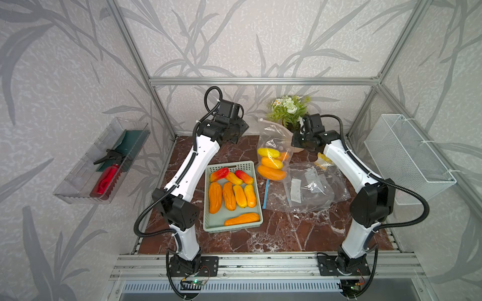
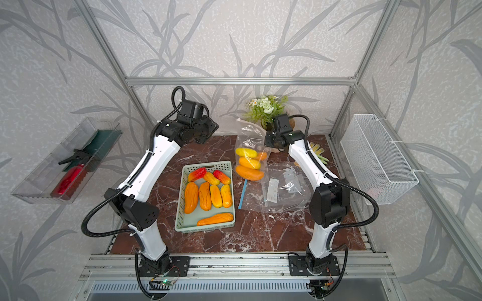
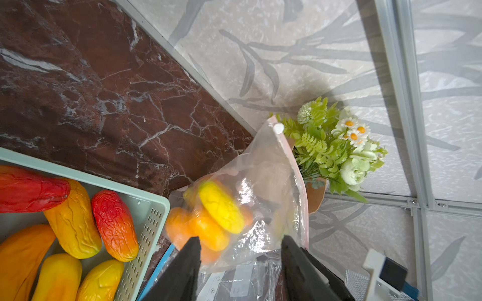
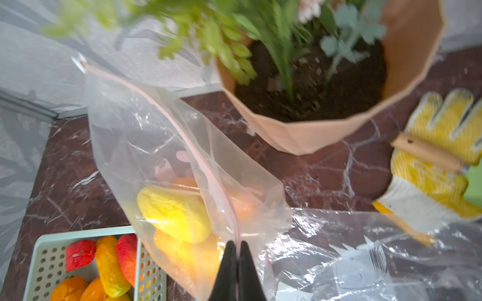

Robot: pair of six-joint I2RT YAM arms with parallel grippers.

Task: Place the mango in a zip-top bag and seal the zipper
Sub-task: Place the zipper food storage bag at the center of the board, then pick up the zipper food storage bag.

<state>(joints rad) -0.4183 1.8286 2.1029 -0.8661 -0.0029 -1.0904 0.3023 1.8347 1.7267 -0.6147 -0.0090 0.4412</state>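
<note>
My right hand (image 4: 236,245), clamped on the zipper (image 4: 188,146) nearest it, holds up the zip-top bag (image 4: 135,125) of mangoes (image 4: 174,211); my left hand (image 3: 240,238), spread apart, should take the far slider (image 3: 278,128) and draw it back steadily.

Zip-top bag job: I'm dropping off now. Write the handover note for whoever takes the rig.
Right gripper: shut on the zipper edge of the zip-top bag, holding it up.
Left gripper: open, empty, clear of the bag.
Things: several mangoes sit inside the bag; more lie in the mint basket. The white slider is at the strip's end away from the grip.
Done: mangoes bagged.
Left: I cannot tell whether the zipper is closed all along. Check it, run the slider if needed, then set the bag down.
</note>
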